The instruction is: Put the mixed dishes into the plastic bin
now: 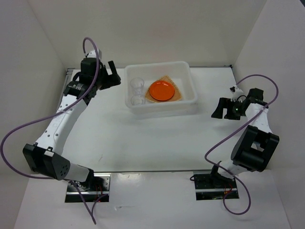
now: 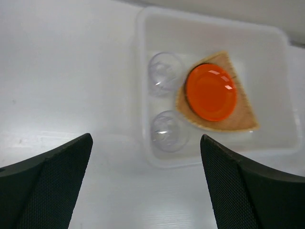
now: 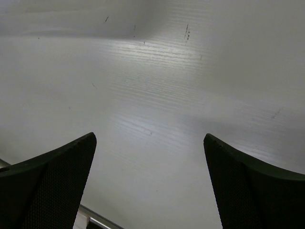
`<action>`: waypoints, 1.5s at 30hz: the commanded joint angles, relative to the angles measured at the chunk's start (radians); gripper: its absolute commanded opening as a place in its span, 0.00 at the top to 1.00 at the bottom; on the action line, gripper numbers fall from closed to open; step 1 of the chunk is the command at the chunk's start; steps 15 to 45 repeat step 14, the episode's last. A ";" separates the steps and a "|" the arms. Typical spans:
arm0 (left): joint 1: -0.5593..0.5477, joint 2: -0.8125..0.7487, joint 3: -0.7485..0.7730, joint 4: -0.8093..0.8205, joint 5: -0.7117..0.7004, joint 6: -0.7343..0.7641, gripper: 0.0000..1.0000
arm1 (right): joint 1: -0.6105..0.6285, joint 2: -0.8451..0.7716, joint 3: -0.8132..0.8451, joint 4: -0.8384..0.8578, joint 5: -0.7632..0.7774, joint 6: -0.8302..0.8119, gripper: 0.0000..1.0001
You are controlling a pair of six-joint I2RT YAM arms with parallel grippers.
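Observation:
The plastic bin (image 1: 191,86) stands at the table's back middle. Inside it lies a tan woven tray (image 1: 177,94) with an orange plate (image 1: 161,90) on top; two clear cups (image 1: 137,84) (image 1: 137,100) stand at the bin's left end. My left gripper (image 1: 115,74) hovers open just left of the bin, holding nothing. Its wrist view looks down on the bin (image 2: 141,28), the orange plate (image 2: 211,92), the tray (image 2: 244,119) and both cups (image 2: 164,74) (image 2: 168,131), past the open left gripper (image 2: 145,137). A thin dark edge shows under the plate. My right gripper (image 1: 221,113) is open and empty, right of the bin.
White walls close in the table at the back and both sides. The right wrist view shows only bare white table between the open right gripper (image 3: 149,137), with a metal strip at its lower left. Purple cables loop off both arms.

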 commanded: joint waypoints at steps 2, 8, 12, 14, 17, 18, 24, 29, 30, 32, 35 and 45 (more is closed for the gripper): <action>0.058 -0.079 -0.150 0.000 -0.063 0.070 0.00 | 0.003 -0.029 -0.021 0.050 0.019 0.020 0.02; 0.068 -0.206 -0.325 0.056 -0.158 0.109 0.00 | 0.003 -0.029 -0.021 0.050 0.028 0.020 0.02; 0.068 -0.235 -0.383 0.108 -0.118 0.109 0.00 | 0.003 -0.029 -0.021 0.050 0.028 0.020 0.02; 0.068 -0.245 -0.393 0.118 -0.118 0.096 0.00 | 0.003 -0.029 -0.021 0.050 0.028 0.020 0.02; 0.068 -0.245 -0.393 0.118 -0.118 0.096 0.00 | 0.003 -0.029 -0.021 0.050 0.028 0.020 0.02; 0.068 -0.245 -0.393 0.118 -0.118 0.096 0.00 | 0.003 -0.029 -0.021 0.050 0.028 0.020 0.02; 0.068 -0.245 -0.393 0.118 -0.118 0.096 0.00 | 0.003 -0.029 -0.021 0.050 0.028 0.020 0.02; 0.068 -0.245 -0.393 0.118 -0.118 0.096 0.00 | 0.003 -0.029 -0.021 0.050 0.028 0.020 0.02; 0.068 -0.245 -0.393 0.118 -0.118 0.096 0.00 | 0.003 -0.029 -0.021 0.050 0.028 0.020 0.02; 0.068 -0.245 -0.393 0.118 -0.118 0.096 0.00 | 0.003 -0.029 -0.021 0.050 0.028 0.020 0.02; 0.068 -0.245 -0.393 0.118 -0.118 0.096 0.00 | 0.003 -0.029 -0.021 0.050 0.028 0.020 0.02; 0.068 -0.245 -0.393 0.118 -0.118 0.096 0.00 | 0.003 -0.029 -0.021 0.050 0.028 0.020 0.02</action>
